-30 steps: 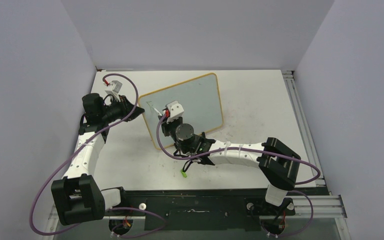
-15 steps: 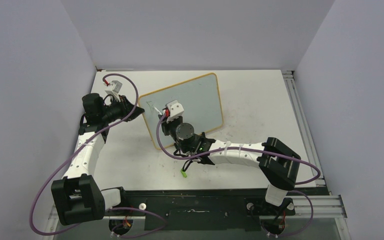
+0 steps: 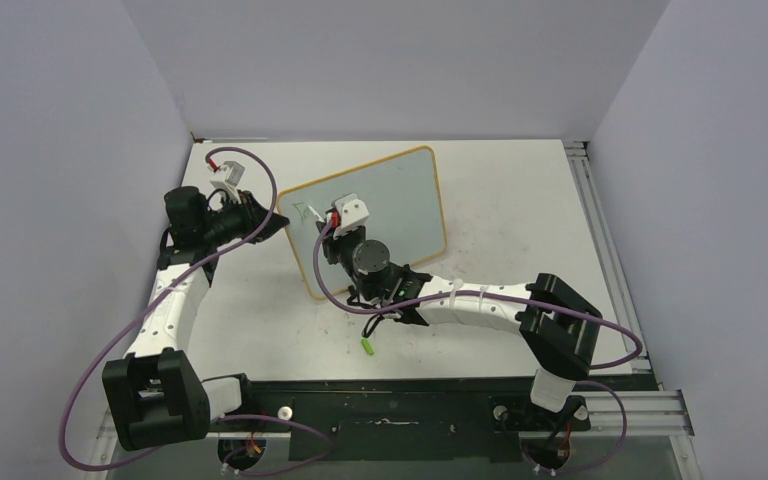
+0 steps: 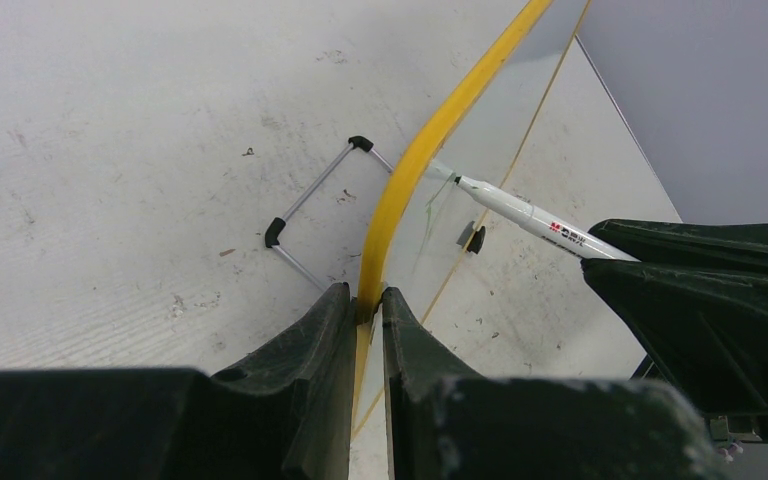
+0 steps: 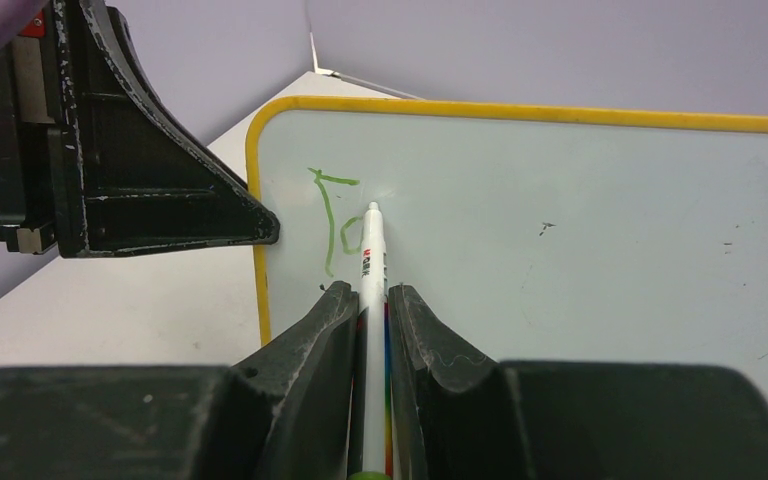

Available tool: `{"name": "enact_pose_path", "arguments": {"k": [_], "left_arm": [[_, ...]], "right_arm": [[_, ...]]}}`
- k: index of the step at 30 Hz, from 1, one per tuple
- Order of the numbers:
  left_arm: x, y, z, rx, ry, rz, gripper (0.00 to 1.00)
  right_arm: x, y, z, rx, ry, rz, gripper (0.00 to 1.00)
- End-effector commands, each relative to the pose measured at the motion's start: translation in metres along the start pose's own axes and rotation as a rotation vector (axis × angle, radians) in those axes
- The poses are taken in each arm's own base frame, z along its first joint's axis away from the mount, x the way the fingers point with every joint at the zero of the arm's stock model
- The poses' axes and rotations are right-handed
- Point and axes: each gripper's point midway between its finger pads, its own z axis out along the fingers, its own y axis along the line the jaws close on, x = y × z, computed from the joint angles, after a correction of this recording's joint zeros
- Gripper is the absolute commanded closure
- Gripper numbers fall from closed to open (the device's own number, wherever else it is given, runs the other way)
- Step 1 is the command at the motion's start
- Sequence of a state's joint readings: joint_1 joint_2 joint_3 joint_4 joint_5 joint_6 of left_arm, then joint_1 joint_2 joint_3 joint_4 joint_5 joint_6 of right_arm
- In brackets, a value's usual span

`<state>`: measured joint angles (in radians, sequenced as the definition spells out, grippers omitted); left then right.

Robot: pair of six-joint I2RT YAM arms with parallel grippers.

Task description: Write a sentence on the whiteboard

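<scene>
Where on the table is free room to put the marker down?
Widest bare table: right of the whiteboard, to the side rail. Smaller patch: between the left arm and the green cap. Crowded: board's left edge, with left gripper and right gripper.

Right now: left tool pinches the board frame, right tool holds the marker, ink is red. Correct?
No: the ink is green, per the right wrist view. The left tool does pinch the board frame; the right tool holds the marker.
</scene>
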<state>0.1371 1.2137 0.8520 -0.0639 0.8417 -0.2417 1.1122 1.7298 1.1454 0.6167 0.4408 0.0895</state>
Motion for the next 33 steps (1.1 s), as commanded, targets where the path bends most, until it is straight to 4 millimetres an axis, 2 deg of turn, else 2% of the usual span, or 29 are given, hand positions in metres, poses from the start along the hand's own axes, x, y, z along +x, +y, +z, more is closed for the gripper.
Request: {"name": "enact_pose_path", "arguments": {"k": [1, 6, 8, 16, 24, 33], "left_arm": [[-0.011, -0.009, -0.004, 0.010, -0.017, 0.035, 1.00], [-0.011, -0.009, -0.004, 0.011, -0.018, 0.036, 1.00], [-0.012, -0.009, -0.004, 0.010, -0.020, 0.038, 1.00], [-0.011, -0.009, -0.004, 0.011, -0.019, 0.037, 1.00], [-0.011, -0.010, -0.004, 0.013, -0.019, 0.040, 1.00], [-0.010, -0.010, -0.004, 0.014, -0.015, 0.040, 1.00]], "right_arm": [[-0.032, 0.002, -0.003, -0.013, -0.079, 0.035, 0.95], [-0.046, -0.001, -0.018, -0.016, -0.107, 0.042, 0.95], [-0.044, -0.005, -0.019, -0.003, -0.101, 0.046, 0.95], [-0.033, -0.018, -0.016, 0.005, -0.078, 0.077, 0.95], [-0.024, -0.017, -0.013, -0.009, -0.061, 0.076, 0.95], [-0.024, -0.014, -0.003, -0.027, -0.059, 0.075, 0.95]]}}
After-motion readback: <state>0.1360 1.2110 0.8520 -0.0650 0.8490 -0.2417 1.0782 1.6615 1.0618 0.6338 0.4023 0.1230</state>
